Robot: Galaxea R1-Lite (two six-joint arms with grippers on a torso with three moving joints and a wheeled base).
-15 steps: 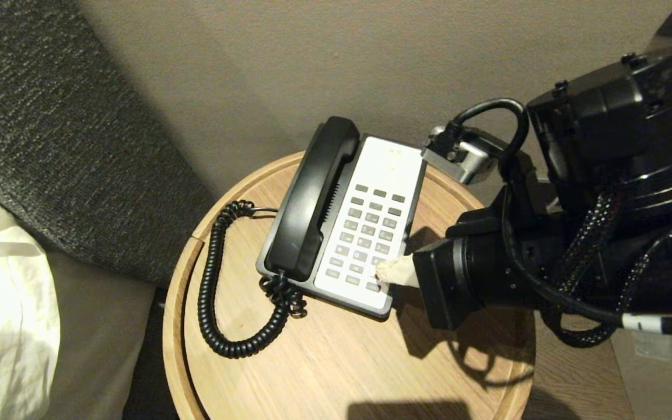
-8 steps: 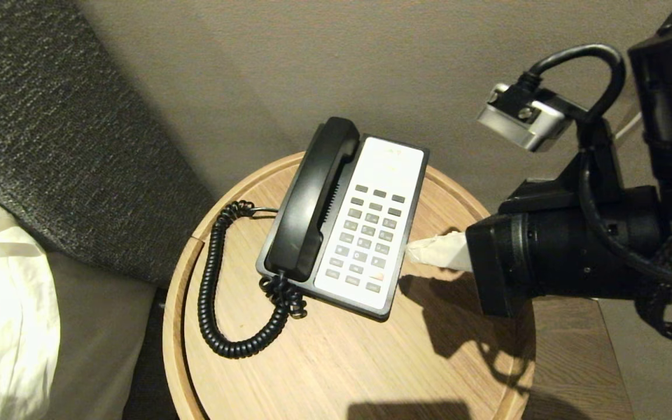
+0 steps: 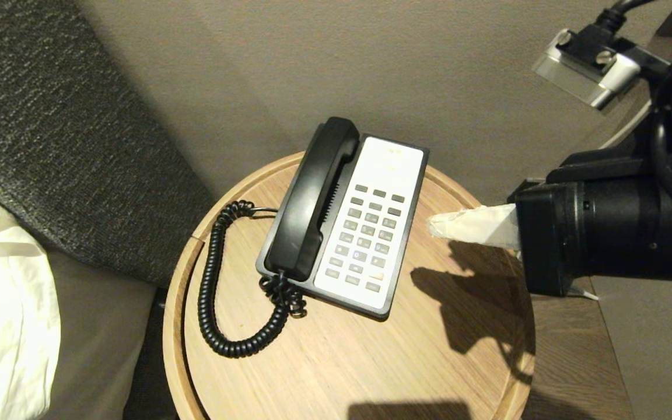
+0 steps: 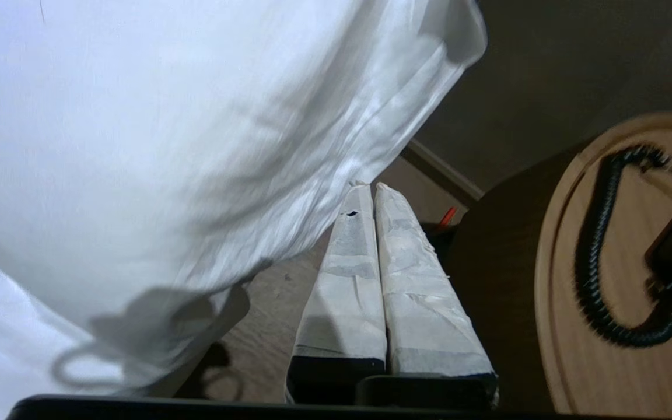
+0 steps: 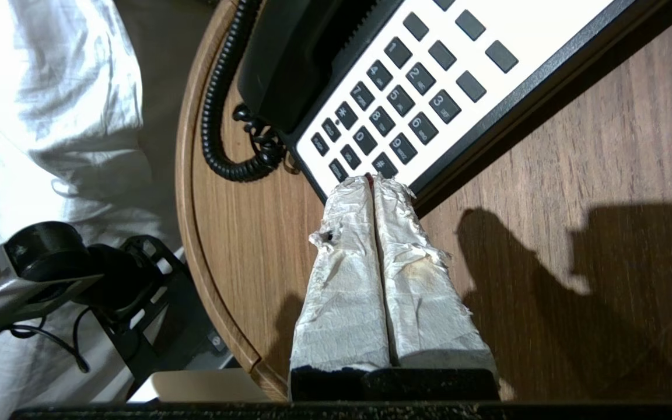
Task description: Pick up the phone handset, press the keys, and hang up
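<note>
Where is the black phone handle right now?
The phone handset lies in its cradle on the phone's left side, beside the keys, on the round wooden table.

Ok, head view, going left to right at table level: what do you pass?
White bedding → coiled cord → handset → keys → right gripper, shut, beside the phone.

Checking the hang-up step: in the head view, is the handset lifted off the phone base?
No, the phone handset lies in its cradle along the side of the phone base, beside the keys.
</note>
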